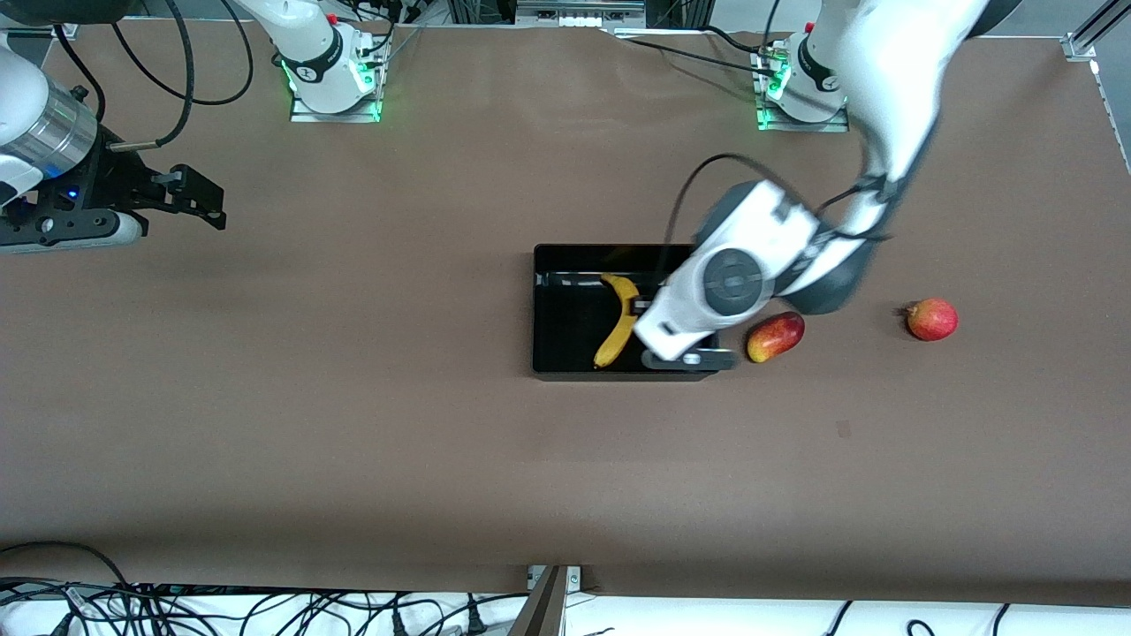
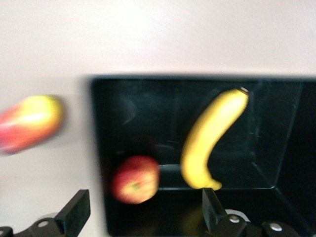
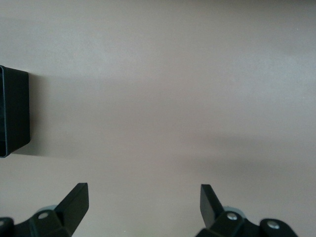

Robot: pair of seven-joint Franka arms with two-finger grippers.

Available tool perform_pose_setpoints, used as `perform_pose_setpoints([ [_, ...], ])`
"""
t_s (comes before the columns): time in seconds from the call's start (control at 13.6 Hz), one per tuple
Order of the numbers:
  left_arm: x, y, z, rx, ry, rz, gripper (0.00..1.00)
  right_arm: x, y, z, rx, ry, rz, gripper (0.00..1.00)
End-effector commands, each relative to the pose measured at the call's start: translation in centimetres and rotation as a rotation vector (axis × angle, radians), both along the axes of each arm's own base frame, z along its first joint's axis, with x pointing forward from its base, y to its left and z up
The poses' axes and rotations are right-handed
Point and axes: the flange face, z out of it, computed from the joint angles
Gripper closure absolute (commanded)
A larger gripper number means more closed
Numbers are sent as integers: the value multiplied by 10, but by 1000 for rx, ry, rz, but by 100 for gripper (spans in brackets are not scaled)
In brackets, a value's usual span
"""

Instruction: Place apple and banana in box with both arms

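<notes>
The black box (image 1: 565, 367) lies mid-table. The yellow banana (image 1: 618, 320) lies in it and also shows in the left wrist view (image 2: 210, 136). The apple (image 2: 135, 179), red with pale yellow streaks, is inside the box (image 2: 276, 123) close to its wall at the left arm's end. It touches neither finger, and in the front view the left hand hides it. My left gripper (image 2: 144, 197) is open and empty over that end of the box (image 1: 676, 344). My right gripper (image 1: 199, 199) is open and empty (image 3: 143, 192), and waits over bare table at the right arm's end.
An elongated red-and-yellow fruit (image 1: 775, 336) lies on the table just outside the box at the left arm's end, also in the left wrist view (image 2: 32, 121). A round red fruit with a nub (image 1: 931, 319) lies farther toward that end. The box's corner shows in the right wrist view (image 3: 14, 111).
</notes>
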Motion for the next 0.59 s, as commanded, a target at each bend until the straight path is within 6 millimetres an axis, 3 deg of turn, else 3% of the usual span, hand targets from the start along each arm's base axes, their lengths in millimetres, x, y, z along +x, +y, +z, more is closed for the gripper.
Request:
perform_pose_setpoints([
  [0.0,2,75,78,44,-20,18,0,1,-2,4,-8,-9,-6,0],
  [0.22,13,163,139,4,38,-85,0,1,-2,4,-8,-9,-6,0],
  [0.29,13,187,151,-5,61,-119,0,1,-2,4,-8,-9,-6,0],
  [0.44,5,225,168,-38,95,-184,0,1,-3,4,-8,-9,-7,0],
  [0.51,-8,226,193,-19,46,-212,0,1,-3,4,-8,-9,-7,0],
])
